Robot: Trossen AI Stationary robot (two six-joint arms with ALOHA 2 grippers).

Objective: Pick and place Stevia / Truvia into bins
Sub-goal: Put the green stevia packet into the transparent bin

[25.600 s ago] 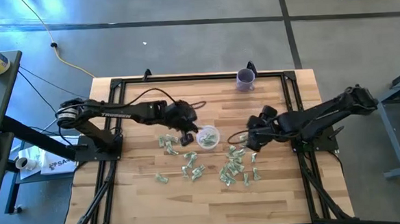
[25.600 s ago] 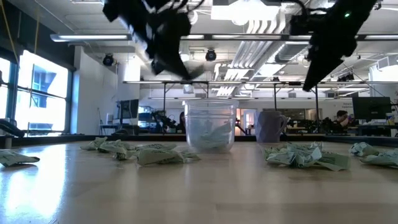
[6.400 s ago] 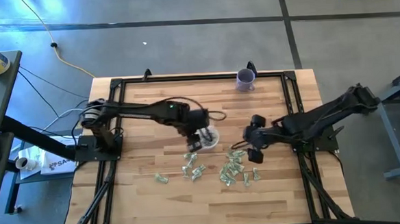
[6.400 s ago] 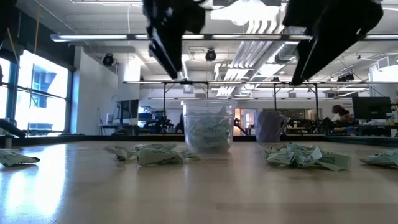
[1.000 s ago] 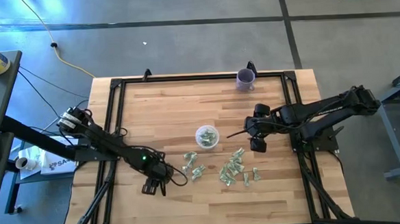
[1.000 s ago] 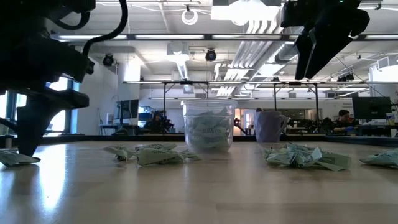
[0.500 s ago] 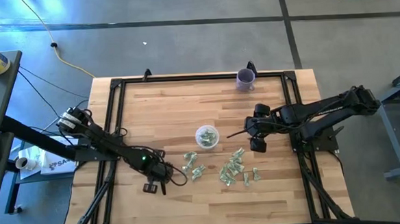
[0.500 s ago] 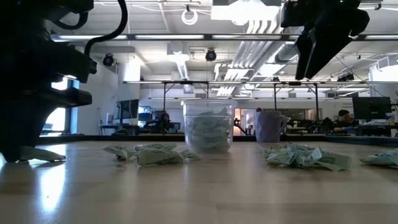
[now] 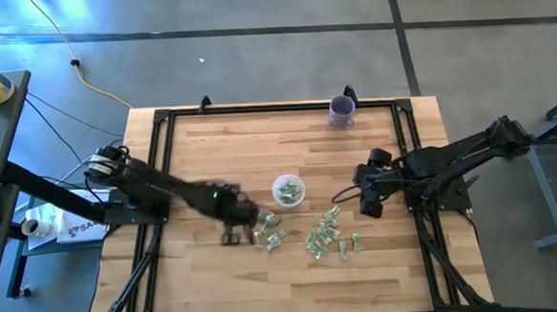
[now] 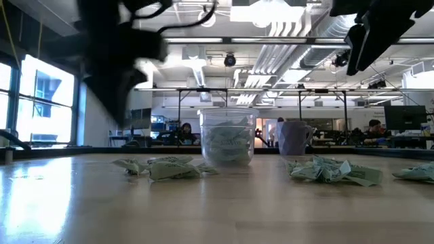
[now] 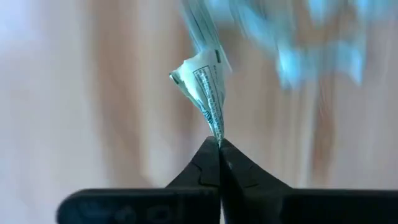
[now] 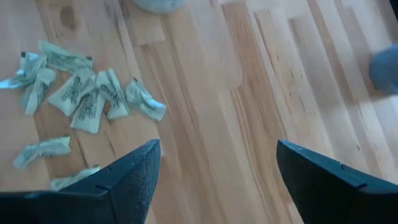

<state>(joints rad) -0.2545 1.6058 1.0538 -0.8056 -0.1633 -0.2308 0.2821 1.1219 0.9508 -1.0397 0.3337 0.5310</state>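
Pale green and white sachets lie flat on the wood in two loose groups, one (image 9: 268,229) just near of the clear cup (image 9: 288,190), a bigger one (image 9: 327,236) to its right. The cup holds several sachets (image 10: 228,144). My left gripper (image 9: 233,235) is left of the nearer group, shut on one sachet (image 11: 205,93). My right gripper (image 9: 370,203) hangs open right of the cup, above bare wood beside the bigger group (image 12: 81,93). My left gripper (image 11: 219,144) pinches one crumpled sachet by its corner (image 11: 217,132), only at the fingertips. The sachet sticks out beyond the fingers, lifted clear of the table.
A purple cup (image 9: 341,110) stands at the table's far edge, right of centre. A black frame (image 9: 257,107) runs round the table top. Bare wood lies left of the sachets and along the near edge.
My left gripper has taken a lone sachet off the table's near-left part and swung up, right and farther in toward the cup, carrying it; that spot on the table is now bare. My right gripper has drifted a little toward the right edge.
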